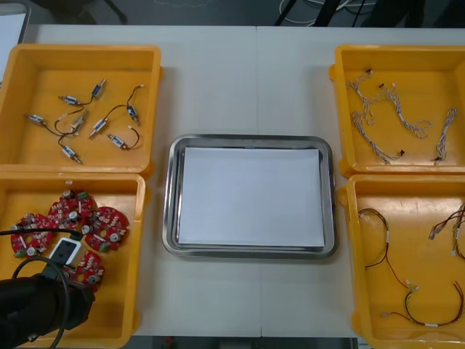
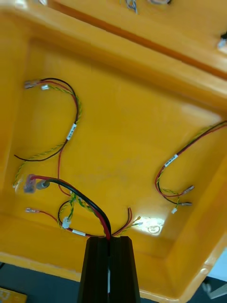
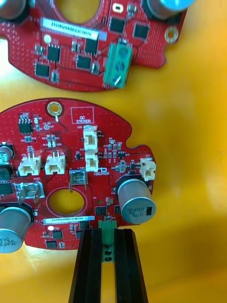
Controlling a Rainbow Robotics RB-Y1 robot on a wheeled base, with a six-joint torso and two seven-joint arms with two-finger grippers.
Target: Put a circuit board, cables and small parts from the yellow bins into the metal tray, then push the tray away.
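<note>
My left gripper (image 3: 106, 248) is shut on the green connector at the edge of a round red circuit board (image 3: 71, 161). That board lies in the near left yellow bin (image 1: 138, 254), next to another red board (image 3: 90, 42). In the front view my left arm (image 1: 36, 305) hangs over the group of boards (image 1: 73, 225). My right gripper (image 2: 109, 251) is shut on a red and black cable (image 2: 80, 194) that rises from the floor of the near right yellow bin (image 2: 118, 142). The metal tray (image 1: 168, 196), white inside, sits between the bins.
The far left bin (image 1: 80, 49) holds several small metal parts (image 1: 94, 123). Twisted blue and white cables (image 1: 392, 116) lie in the far right bin (image 1: 340, 94). More red and yellow cables (image 2: 170, 175) rest near my right gripper. Bare table runs beyond the tray.
</note>
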